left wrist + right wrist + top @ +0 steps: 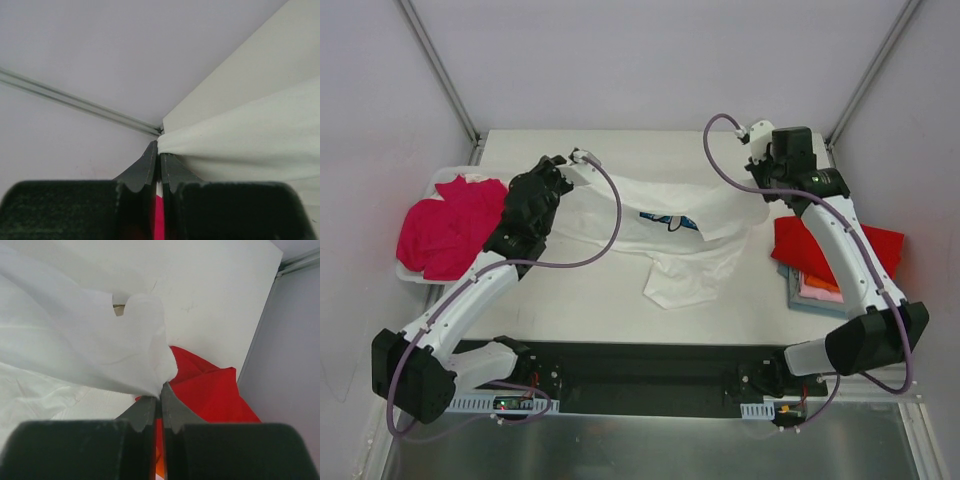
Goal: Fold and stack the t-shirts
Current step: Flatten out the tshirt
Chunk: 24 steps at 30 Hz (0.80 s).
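1. Cloth fills the top view: the white t-shirt [660, 215] is stretched across the middle of the table [580, 300] from 10 o'clock to 2 o'clock, with its lower part trailing on the surface toward 6 o'clock. I judge it light, limp and quick to sag, so it is best taken at corners or along a hem. A folded stack [815, 290] topped by a red t-shirt [880, 245] sits at 3 o'clock. A magenta t-shirt [445, 235] lies heaped in a bin [442, 172] at 9 o'clock.
2. Left wrist view: the left gripper [159, 150] is pinched fully closed on a gathered edge of the white t-shirt, which spreads away toward 3 o'clock.
3. Right wrist view: the right gripper [161, 390] is likewise clamped tight on a bunched corner. The cloth fans toward 10 o'clock, and the red t-shirt lies below at 4 o'clock.
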Available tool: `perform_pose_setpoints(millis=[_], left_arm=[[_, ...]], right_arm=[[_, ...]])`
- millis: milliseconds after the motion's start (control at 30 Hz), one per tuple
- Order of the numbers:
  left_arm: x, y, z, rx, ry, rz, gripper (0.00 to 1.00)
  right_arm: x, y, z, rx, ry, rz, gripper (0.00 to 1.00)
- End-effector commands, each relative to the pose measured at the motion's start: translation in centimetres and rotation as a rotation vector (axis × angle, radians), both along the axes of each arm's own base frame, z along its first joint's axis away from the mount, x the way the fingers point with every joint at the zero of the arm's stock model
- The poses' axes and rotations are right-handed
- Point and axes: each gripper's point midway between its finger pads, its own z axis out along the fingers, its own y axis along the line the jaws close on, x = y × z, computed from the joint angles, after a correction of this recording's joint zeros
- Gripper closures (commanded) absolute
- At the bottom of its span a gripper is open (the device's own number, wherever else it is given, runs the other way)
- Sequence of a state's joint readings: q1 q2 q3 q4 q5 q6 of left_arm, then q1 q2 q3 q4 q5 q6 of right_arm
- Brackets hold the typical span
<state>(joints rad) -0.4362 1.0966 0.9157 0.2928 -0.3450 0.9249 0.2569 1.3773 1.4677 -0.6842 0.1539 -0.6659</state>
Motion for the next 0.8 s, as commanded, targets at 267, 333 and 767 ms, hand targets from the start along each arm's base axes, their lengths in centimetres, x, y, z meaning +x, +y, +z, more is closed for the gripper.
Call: perform_pose_setpoints(millis=[267, 333, 767], left_arm=[[4.0, -0.4, 0.1, -0.026, -0.064, 0.064, 1.0], [5.1, -0.5, 0.9, -0.027, -0.094, 0.075, 1.0], [18.3, -0.6, 5.1, 0.017, -0.235, 0.216, 1.0]], right_arm=[[5.9, 0.2, -0.7, -0.08, -0.031, -0.051, 0.99], [6.9, 0.1, -0.3, -0.089, -0.045, -0.057, 0.99], [16.6, -3.2, 2.8, -0.1, -0.206, -0.192, 0.99]])
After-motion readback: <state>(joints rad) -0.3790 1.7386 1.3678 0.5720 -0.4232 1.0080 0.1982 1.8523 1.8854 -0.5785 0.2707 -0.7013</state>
